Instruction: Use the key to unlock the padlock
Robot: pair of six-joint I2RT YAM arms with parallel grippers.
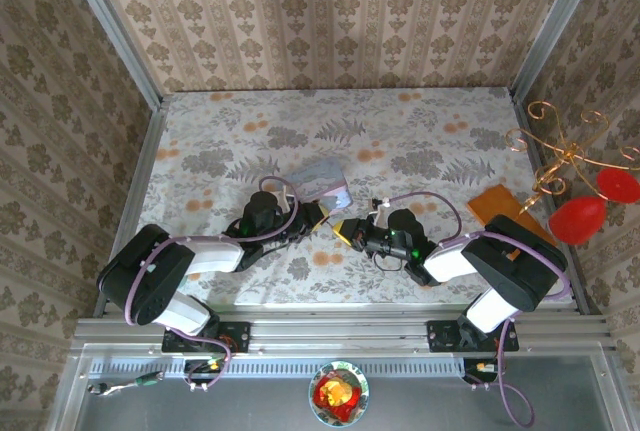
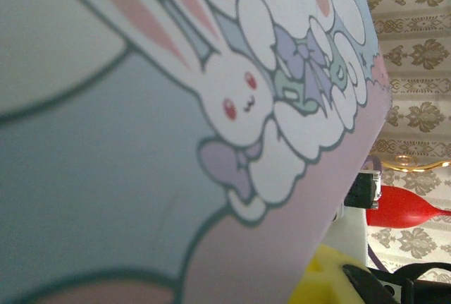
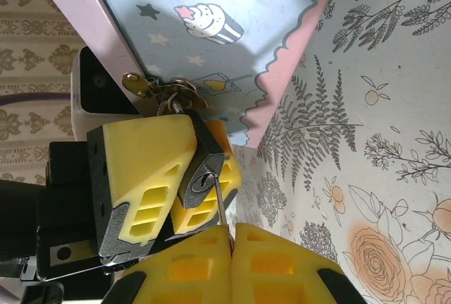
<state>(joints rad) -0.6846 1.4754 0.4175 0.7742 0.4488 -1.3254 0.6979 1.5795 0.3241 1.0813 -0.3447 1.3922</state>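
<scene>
The right gripper (image 3: 231,239) is closest, its yellow fingers (image 3: 282,269) pinched tight on the thin silver key (image 3: 221,209); the key reaches up to the keyhole of the padlock (image 3: 200,177); the left gripper (image 3: 206,150) squeezes the small dark padlock between its own yellow fingers, right beside the pale blue tin (image 3: 232,8); both grippers meet near the middle of the table (image 1: 420,141), which has leaves and orange flowers on it; brown patterned wallpaper (image 1: 330,21) covers the walls all round.

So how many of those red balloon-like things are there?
2. One red bulb sits beside the gold wire stand on the right; the other red bulb is further right and farther back. More may be hidden off-frame.
</scene>
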